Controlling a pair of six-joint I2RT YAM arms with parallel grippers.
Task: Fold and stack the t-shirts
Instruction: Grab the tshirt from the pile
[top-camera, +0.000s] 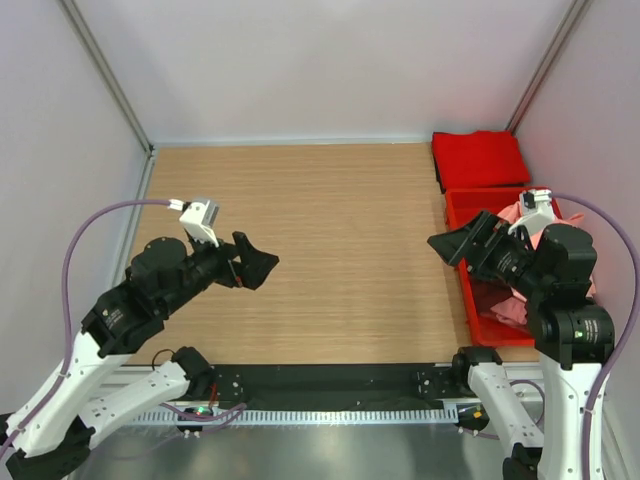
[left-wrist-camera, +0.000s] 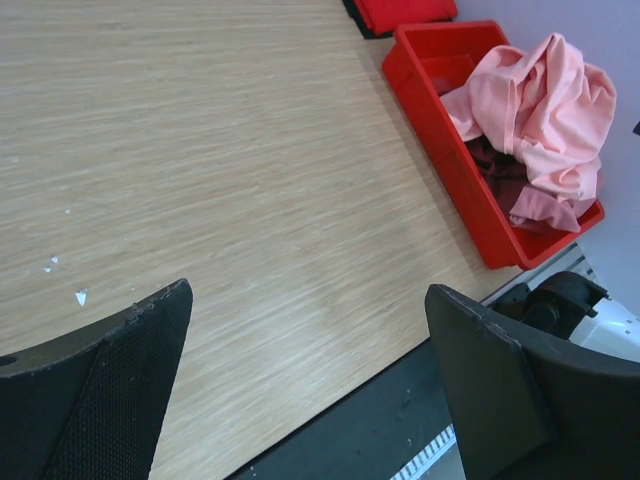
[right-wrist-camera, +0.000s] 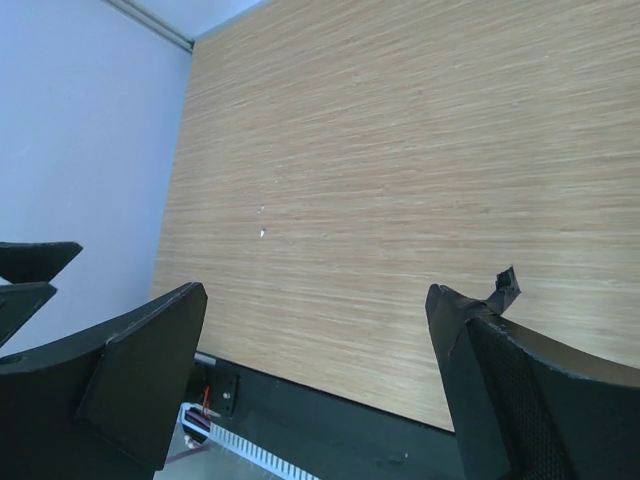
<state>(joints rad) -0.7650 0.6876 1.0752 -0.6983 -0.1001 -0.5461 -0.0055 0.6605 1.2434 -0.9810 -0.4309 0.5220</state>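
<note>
Left gripper (top-camera: 262, 254) over seemingly wooden table (top-camera: 345, 250)

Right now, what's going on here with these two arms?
Nothing is being handled yet. Both arms hover over the wooden table, with the left claw and right claw open and empty. A pink shirt and a dark shirt lie crumpled in the red bin at the right edge. A red shirt lies folded flat just beyond it.

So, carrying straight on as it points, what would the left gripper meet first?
The left gripper would likely meet the table first, short of the bin; depth is unclear.
</note>
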